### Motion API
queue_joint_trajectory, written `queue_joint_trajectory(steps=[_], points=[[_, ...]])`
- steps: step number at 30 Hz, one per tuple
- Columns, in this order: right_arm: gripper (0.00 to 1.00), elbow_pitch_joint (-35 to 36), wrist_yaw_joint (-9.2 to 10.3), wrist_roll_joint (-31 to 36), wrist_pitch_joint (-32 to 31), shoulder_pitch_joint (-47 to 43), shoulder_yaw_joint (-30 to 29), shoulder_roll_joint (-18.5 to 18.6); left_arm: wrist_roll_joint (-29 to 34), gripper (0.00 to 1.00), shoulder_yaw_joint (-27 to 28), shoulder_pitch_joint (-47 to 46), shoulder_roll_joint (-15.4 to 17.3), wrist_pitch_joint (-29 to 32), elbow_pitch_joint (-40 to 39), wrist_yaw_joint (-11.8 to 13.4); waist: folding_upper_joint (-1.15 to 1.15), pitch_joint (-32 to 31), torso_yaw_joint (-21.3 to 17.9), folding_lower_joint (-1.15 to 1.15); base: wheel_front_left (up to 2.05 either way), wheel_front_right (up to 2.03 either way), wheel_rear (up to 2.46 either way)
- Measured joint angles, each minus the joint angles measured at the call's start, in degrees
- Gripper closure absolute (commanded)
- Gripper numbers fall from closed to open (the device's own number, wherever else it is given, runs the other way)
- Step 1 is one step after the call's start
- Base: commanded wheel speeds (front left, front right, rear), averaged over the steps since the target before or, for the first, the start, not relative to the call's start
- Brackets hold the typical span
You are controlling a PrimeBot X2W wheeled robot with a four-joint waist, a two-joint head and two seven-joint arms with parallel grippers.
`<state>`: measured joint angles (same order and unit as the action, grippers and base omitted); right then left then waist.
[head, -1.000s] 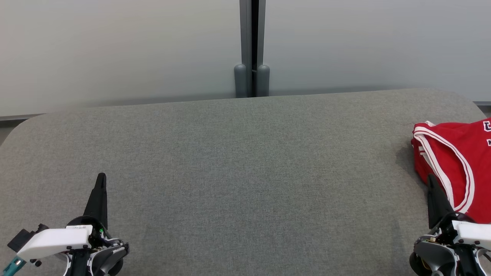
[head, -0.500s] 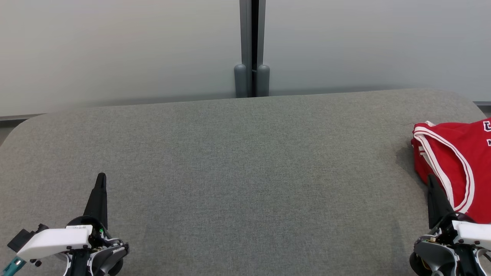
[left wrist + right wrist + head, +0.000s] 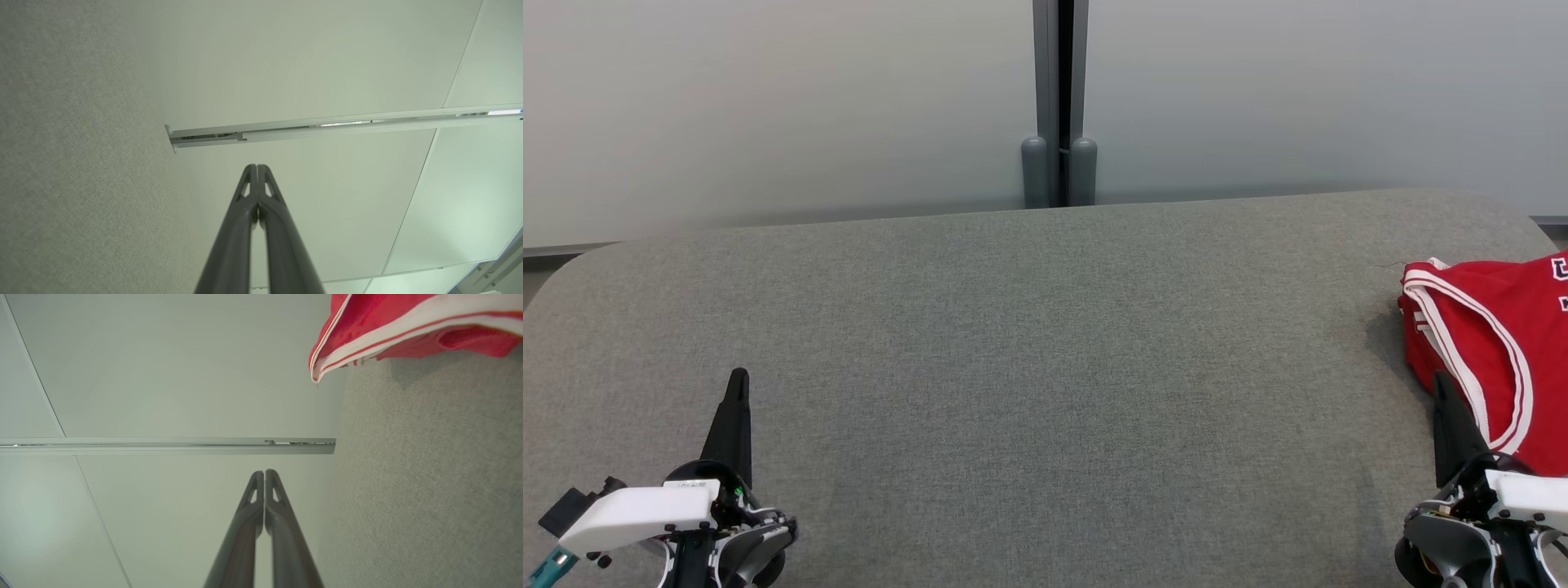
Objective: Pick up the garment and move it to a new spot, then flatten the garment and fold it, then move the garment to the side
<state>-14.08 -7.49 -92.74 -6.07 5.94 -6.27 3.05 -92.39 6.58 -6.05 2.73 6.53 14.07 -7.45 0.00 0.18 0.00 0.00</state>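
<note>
Nothing has shifted over the last second that I can see: my left gripper (image 3: pixel 738 376) sits low at the near left of the grey table (image 3: pixel 1045 343) and my right gripper (image 3: pixel 1441 377) low at the near right, each with its two dark fingers pressed together on nothing. The red garment (image 3: pixel 1494 335), trimmed in white, lies bunched at the table's right edge, partly cut off in the head view. From my right wrist view its striped hem rests on the grey surface ahead and off to one side of the closed fingertips, apart from them.
</note>
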Motion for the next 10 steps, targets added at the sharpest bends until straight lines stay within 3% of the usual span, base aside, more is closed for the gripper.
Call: queue_joint_trajectory(steps=[10], points=[[1.00, 0.00, 0.00, 0.01, -0.07, 0.01, -0.04, -0.03, 0.00, 1.00, 0.01, 0.00, 0.00, 0.01, 0.00, 0.00, 0.00, 0.00, 0.00, 0.00, 0.00, 0.00, 0.00]])
